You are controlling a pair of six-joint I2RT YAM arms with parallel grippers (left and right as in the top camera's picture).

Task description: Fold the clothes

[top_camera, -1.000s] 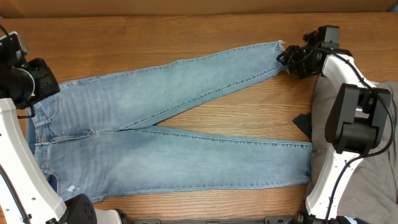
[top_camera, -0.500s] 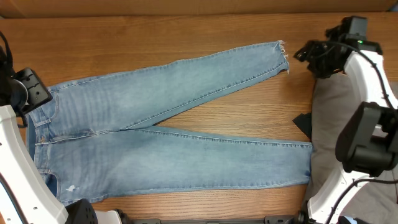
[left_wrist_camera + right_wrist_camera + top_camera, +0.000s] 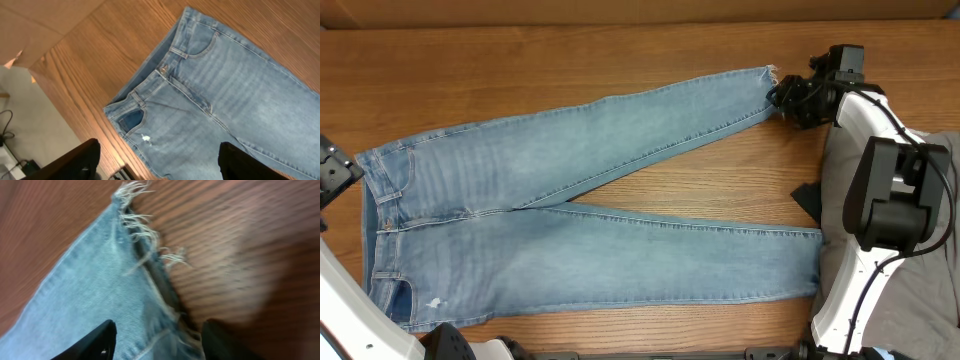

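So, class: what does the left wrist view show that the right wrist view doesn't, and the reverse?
Only the left wrist view: the waistband of the jeans, its button, front pockets and the table edge. Only the right wrist view: a frayed hem, close up and blurred. Both: blue denim on the wooden table, with dark fingers at the bottom.

The light-blue jeans (image 3: 590, 210) lie flat with the front up and the legs spread in a V. The upper leg's frayed hem (image 3: 125, 210) sits between the wide jaws of the right gripper (image 3: 157, 335). The waist (image 3: 165, 75) lies out past the wide jaws of the left gripper (image 3: 157, 160). The grey trousers (image 3: 837, 160) lie bunched up near the right jaws, off to one side.
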